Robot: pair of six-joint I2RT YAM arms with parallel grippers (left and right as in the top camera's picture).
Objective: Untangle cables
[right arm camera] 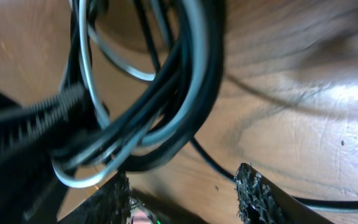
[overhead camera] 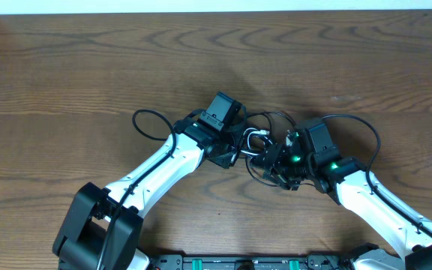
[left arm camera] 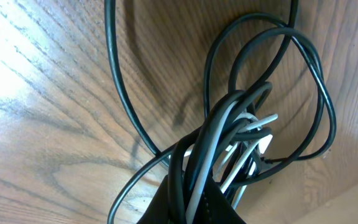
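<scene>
The cables point(overhead camera: 259, 141) form 1 knot of black cords and a white cord point(left arm camera: 253, 121), bunched between the 2 grippers above the wooden table point(overhead camera: 88, 67). The left gripper point(left arm camera: 194, 202) is clamped on the bundle. Black and white strands rise straight out from between its fingers, and black loops point(left arm camera: 303, 81) fan out ahead of its tips and to their right. The right gripper point(right arm camera: 184, 177) has its fingers apart and grips nothing. The knot lies just ahead of its tips, slightly to their left, and 1 thin black strand point(right arm camera: 213, 165) crosses the gap between them.
</scene>
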